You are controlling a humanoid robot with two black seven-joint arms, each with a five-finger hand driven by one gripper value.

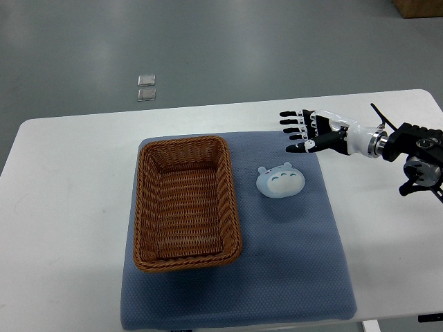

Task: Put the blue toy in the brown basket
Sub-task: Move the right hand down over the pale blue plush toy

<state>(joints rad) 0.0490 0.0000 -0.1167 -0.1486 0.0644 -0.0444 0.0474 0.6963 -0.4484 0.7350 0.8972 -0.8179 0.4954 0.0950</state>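
Observation:
A pale blue toy [280, 180] with small ears and a white face lies on the blue mat [297, 263], just right of the brown wicker basket [147, 207]. The basket holds nothing. My right hand [299, 131] comes in from the right edge and hovers above and to the right of the toy, apart from it, with its fingers spread and nothing in them. The left arm does not show.
The mat lies on a white table [62, 207] whose far edge runs behind the hand. Two small clear squares [146, 88] lie on the grey floor beyond the table. A brown box corner [418, 7] shows at the top right.

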